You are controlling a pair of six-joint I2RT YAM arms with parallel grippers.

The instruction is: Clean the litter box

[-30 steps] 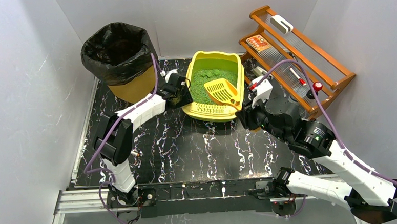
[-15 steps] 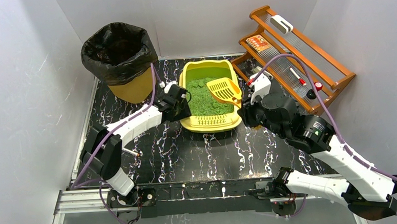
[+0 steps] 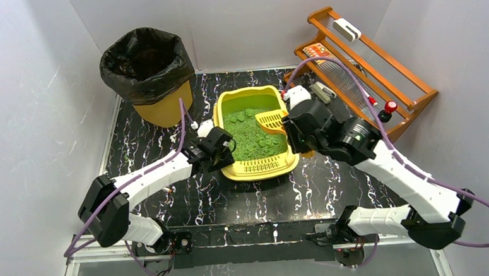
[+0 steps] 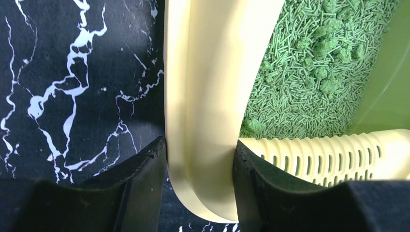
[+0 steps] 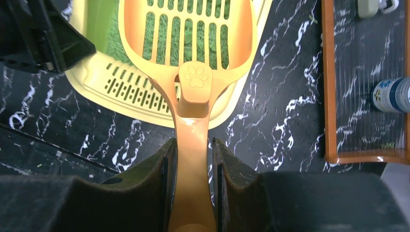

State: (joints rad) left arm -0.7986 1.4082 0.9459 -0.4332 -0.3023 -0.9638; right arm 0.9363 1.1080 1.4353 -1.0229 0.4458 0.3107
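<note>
Seeing the litter box (image 3: 260, 168) mid-table (image 3: 232, 192), between the black-bagged bin (image 3: 154, 86) and the wooden rack (image 3: 410, 97), with the grate end toward the arm bases. Pinching its left rim near the grate corner with the left gripper (image 4: 199, 164): one finger outside on the table side, one inside by the green litter (image 3: 251, 137). Reads as a firm clamp on the box, not released. Clenching the orange slotted scoop (image 5: 191, 38) by the handle in the right gripper (image 5: 193, 164), with the head over the litter by the right wall. Judging the step in hand as pulling the box toward the arm bases. Keep the left clamp on to stop the box skating on the slick top. Drive the scoop lip low and flat under the clumps, not through them, to avoid breaking them up. Lift slowly, tilt back slightly, and shake gently over the box to drop loose pellets through the slots. Hold level on the carry to the bin and route above the left arm. Mind the right wall: easy to lever the box up with the scoop edge. Can't confirm any load in the scoop from these views.
</note>
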